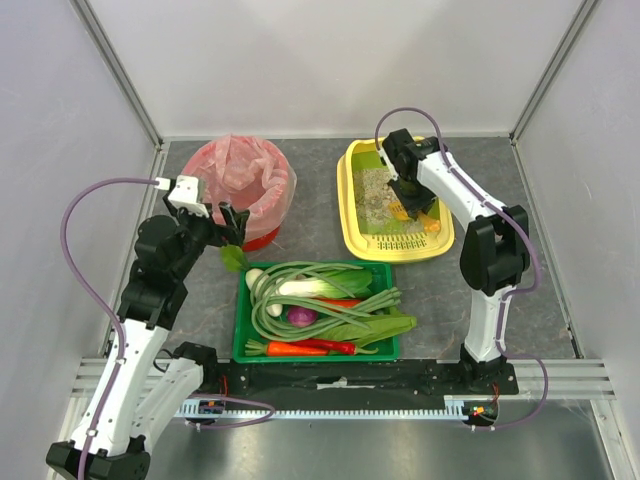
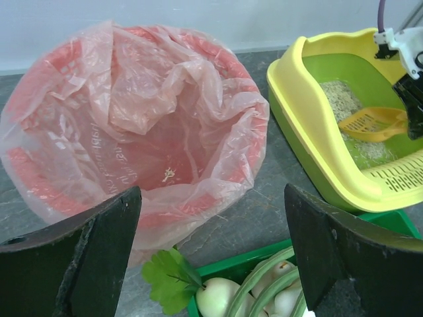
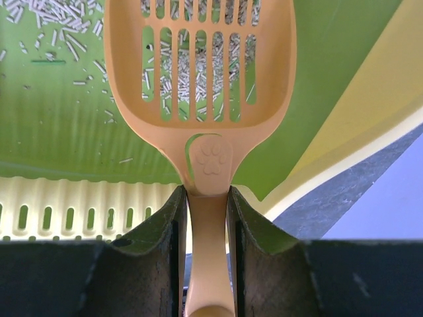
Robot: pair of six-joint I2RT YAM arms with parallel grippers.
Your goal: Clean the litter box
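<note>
The yellow litter box (image 1: 351, 216) stands at the back right, with a green lining (image 3: 53, 125) and grey-beige litter (image 1: 376, 189) inside. My right gripper (image 3: 206, 198) is shut on the handle of an orange slotted scoop (image 3: 198, 79). The scoop's blade sits low inside the box over scattered litter grains. From the left wrist view the litter box (image 2: 299, 109) and the scoop (image 2: 371, 124) show at the right. My left gripper (image 2: 211, 198) is open with nothing between its fingers. It hangs above the table, between the red bin and the green tray.
A red bin lined with a pink bag (image 1: 245, 185) stands at the back left, nearly empty inside. A green tray (image 1: 240, 335) of vegetables lies at the front middle. Grey walls close in the table on three sides.
</note>
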